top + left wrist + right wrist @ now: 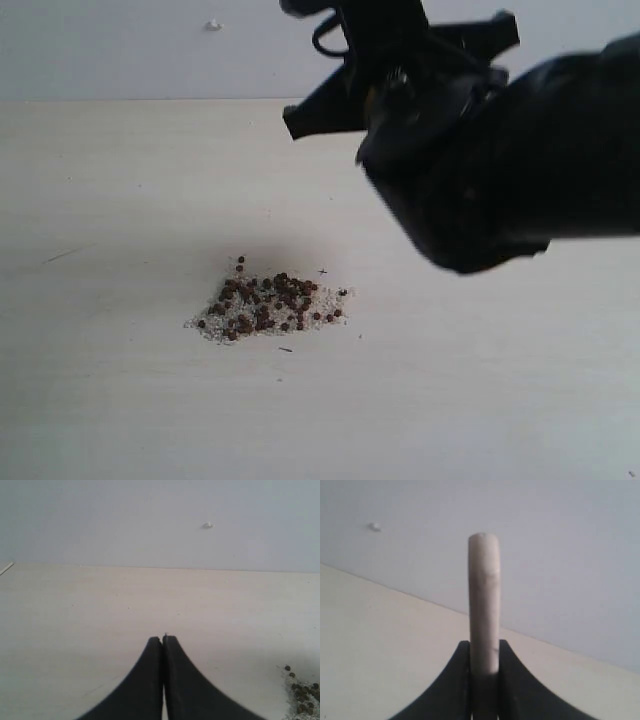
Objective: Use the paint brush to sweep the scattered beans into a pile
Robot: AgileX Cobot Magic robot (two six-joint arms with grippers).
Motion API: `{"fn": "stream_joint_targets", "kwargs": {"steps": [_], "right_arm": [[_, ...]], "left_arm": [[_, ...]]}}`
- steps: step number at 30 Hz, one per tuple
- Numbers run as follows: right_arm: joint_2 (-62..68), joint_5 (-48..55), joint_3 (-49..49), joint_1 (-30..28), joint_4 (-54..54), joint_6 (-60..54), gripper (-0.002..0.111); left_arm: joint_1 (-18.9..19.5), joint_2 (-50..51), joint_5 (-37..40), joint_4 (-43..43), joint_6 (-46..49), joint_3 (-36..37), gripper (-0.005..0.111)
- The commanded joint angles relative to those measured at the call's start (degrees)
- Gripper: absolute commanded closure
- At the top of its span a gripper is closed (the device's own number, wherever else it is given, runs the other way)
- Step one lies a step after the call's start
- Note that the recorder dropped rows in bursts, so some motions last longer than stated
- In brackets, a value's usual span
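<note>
Reddish-brown beans (270,298) lie gathered in a compact pile (262,310) near the middle of the pale desk (110,200), ringed by fine off-white grains (205,324), with a few strays just beside the upper left edge of the pile. The right arm (500,170), a dark blur, fills the upper right of the exterior view, apart from the pile. Its wrist view shows the right tool (484,646) clamped tight on the paint brush (483,590), the pale handle seen edge-on and its rounded end rising clear of the black fingers (454,680) against a grey wall (570,540). The left tool (163,640) holds nothing, its two black fingers pressed together over bare desk; the edge of the pile shows off to one side of it in the left wrist view.
</note>
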Motion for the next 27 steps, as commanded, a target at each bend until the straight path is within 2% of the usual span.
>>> {"fn": "stream_joint_targets", "kwargs": {"steps": [1, 5, 14, 18, 21, 27], "right_arm": [[6.58, 11.33, 3.91, 4.36, -0.21, 16.87, 0.108], [13.48, 18.13, 3.79, 6.55, -0.21, 18.64, 0.108], [19.71, 17.95, 3.05, 8.07, -0.21, 18.64, 0.108], [20.69, 9.89, -2.15, 9.02, -0.21, 18.64, 0.108], [22.58, 9.06, -4.87, 9.02, -0.21, 18.64, 0.108], [24.27, 0.75, -10.83, 9.02, -0.21, 18.64, 0.108]], "left_arm": [[0.08, -0.48, 0.00, -0.47, 0.11, -0.01, 0.107], [0.08, -0.48, 0.00, -0.47, 0.11, -0.01, 0.107], [0.08, -0.48, 0.00, -0.47, 0.11, -0.01, 0.107], [0.08, -0.48, 0.00, -0.47, 0.11, -0.01, 0.107], [0.08, -0.48, 0.00, -0.47, 0.11, -0.01, 0.107], [0.08, -0.48, 0.00, -0.47, 0.11, -0.01, 0.107]]}}
